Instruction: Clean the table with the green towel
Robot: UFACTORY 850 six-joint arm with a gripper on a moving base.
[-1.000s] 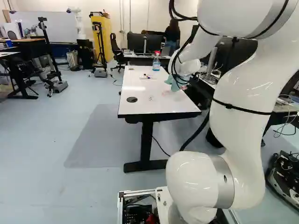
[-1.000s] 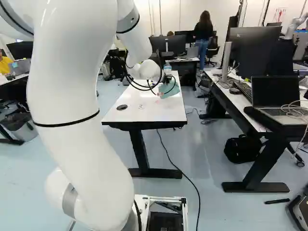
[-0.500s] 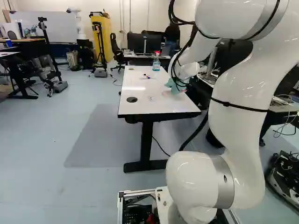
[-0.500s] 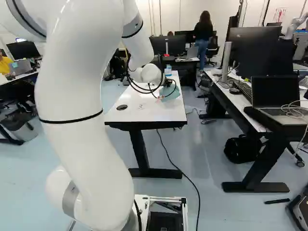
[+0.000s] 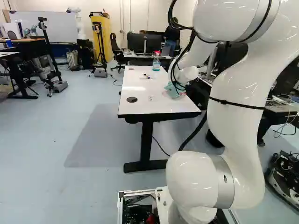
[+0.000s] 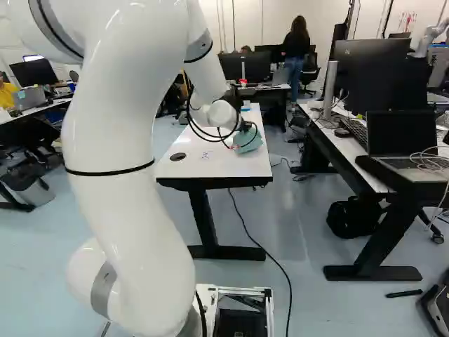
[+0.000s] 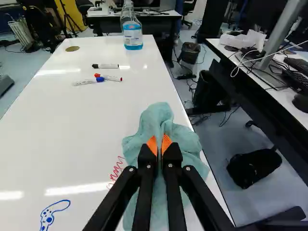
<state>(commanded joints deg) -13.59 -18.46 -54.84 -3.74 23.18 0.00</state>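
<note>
I'm pinching the towel in my gripper, risking smearing the red scribble beside it by pressing too lightly!

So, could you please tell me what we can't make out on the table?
Table under the towel: wrist view, covered by the towel itself.
Full extent of the red scribble: wrist view, towel and jaws may hide some.
Rest of the blue drawing: cut off by the wrist view's edge, tiny in base views.
</note>
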